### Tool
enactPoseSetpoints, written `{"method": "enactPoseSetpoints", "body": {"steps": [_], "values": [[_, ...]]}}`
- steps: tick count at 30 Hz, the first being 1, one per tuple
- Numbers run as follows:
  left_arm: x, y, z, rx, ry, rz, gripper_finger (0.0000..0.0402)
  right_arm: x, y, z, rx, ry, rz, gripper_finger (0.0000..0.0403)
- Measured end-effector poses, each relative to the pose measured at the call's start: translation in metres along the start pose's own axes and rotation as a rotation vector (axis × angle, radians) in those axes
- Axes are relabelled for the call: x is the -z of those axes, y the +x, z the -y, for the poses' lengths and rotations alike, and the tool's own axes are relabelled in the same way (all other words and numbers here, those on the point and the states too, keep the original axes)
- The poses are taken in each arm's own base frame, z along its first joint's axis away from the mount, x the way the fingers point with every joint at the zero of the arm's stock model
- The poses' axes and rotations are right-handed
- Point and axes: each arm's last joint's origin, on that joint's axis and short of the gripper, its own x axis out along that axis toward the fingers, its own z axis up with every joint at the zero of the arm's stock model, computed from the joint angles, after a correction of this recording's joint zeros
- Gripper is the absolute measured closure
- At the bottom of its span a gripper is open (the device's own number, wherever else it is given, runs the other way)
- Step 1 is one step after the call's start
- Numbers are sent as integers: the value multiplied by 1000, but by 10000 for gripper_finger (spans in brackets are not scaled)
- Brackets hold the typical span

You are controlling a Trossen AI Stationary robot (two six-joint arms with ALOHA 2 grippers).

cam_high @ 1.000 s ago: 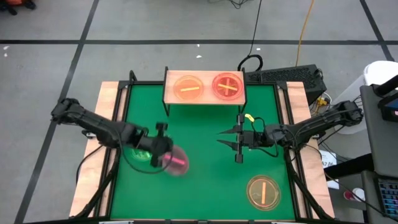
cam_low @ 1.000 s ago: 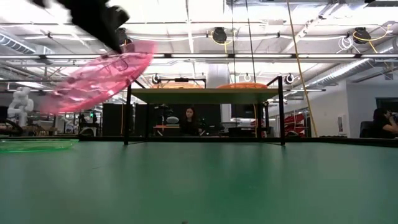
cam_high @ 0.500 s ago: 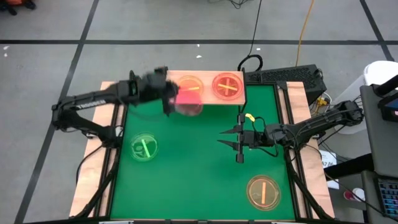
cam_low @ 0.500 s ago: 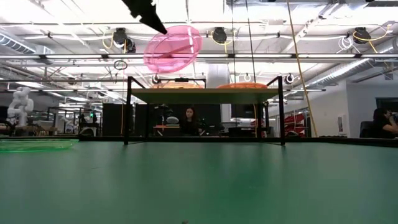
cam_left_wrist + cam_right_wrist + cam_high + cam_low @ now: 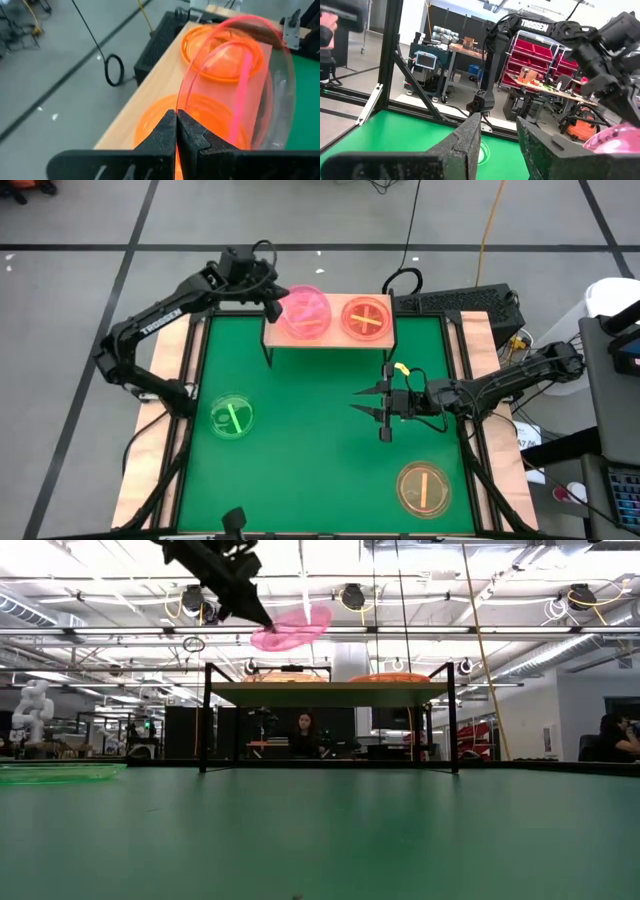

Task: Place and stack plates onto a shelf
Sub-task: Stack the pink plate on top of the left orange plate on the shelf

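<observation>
My left gripper (image 5: pixel 272 308) is shut on a pink plate (image 5: pixel 305 315) and holds it above the left part of the shelf (image 5: pixel 330 338), a wooden board on black legs. Under it on the board lies an amber plate (image 5: pixel 155 122). Beside that lies a reddish plate with a yellow cross (image 5: pixel 366 318). A green plate (image 5: pixel 232 417) lies flat on the mat's left side, and an amber plate (image 5: pixel 423 487) lies near the near right corner. My right gripper (image 5: pixel 383 412) hangs open over the mat's right middle and touches nothing. My left gripper pinches the pink plate by its rim (image 5: pixel 180 100), on the side toward the table's left, between the two fingertips (image 5: pixel 167 125). The fingers come from the far left, slanting down. The plate is lifted clear above the shelf (image 5: pixel 330 692) and hangs nearly level, slightly tipped (image 5: pixel 292 628).
The green mat (image 5: pixel 310 450) fills the table between wooden side rails. A black box and cables lie beyond the far right corner. People sit in the room behind the shelf (image 5: pixel 303 732).
My left gripper has carried the pink plate from low over the mat near the green plate, up and toward the far edge, to above the shelf's left part. The plate has turned from steeply tilted to nearly level.
</observation>
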Motion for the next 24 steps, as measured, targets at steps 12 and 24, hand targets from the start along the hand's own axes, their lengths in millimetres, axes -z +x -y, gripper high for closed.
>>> {"method": "enactPoseSetpoints", "body": {"steps": [12,24], "values": [[7,20,-3,7,-22,-59,378,2,0,0,15,-6,-22,293],[11,20,-4,-29,-40,-98,375,3,0,0,13,-8,-31,293]]}}
